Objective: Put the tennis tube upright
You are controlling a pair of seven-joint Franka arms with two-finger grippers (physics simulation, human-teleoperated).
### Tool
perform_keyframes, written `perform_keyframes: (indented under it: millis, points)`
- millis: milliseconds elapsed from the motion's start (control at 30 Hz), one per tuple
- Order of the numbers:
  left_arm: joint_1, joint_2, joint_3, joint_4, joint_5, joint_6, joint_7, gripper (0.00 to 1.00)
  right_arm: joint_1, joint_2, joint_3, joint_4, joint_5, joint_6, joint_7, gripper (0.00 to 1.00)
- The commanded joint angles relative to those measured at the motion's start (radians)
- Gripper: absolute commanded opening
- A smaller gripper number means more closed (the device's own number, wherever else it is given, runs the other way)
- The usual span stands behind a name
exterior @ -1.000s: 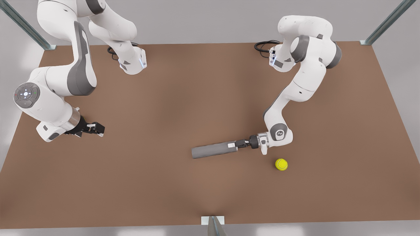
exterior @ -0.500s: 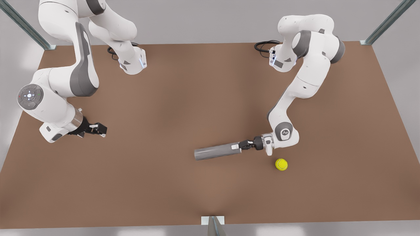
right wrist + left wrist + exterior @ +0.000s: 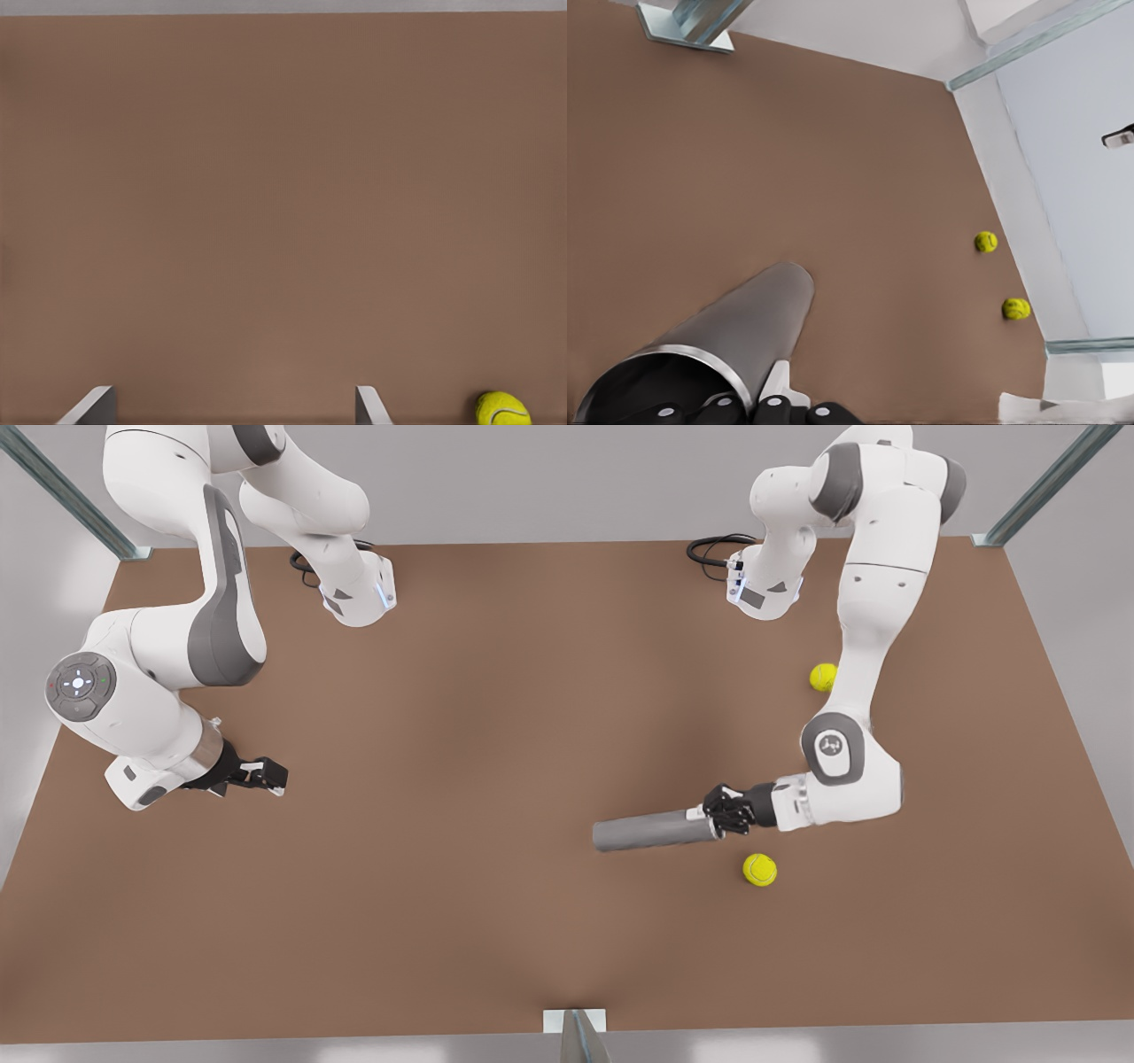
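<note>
Grey tennis tube (image 3: 651, 833) (image 3: 713, 354), lying horizontal, hollow rimmed end gripped, near table's centre-right

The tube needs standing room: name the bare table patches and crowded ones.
Bare: the table middle, between the waiting right tool and the tennis tube. Crowded: around the left tool gripping it, one tennis ball beside it, another by its arm.

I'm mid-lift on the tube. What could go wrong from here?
1. The left gripper holds the tennis tube only at its hollow rimmed end, so the long body may sag or slip out as it swings upright.
2. A tennis ball lies close beside that wrist. The arm could knock it, or the tube could land on it and topple.
The right gripper waits open, far off, too distant to steady anything.
</note>
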State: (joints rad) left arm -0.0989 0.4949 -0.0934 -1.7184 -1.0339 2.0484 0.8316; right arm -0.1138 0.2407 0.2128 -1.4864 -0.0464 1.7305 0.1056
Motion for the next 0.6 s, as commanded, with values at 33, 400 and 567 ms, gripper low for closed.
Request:
perform_keyframes:
  millis: [33, 400, 567]
  points:
    - [-0.001, -0.042, 0.001, 0.000, 0.232, -0.001, -0.264, 0.21, 0.000, -0.001, 0.000, 0.002, -0.003, 0.000, 0.005, 1.00]
    - [-0.001, -0.252, 0.026, -0.003, 0.664, -0.111, -0.568, 0.21, 0.002, 0.000, 0.000, 0.002, -0.001, 0.001, 0.005, 1.00]
    - [0.002, -0.297, 0.041, -0.003, 0.883, -0.139, -0.709, 0.21, 0.003, 0.006, 0.000, 0.002, -0.001, 0.001, 0.005, 1.00]
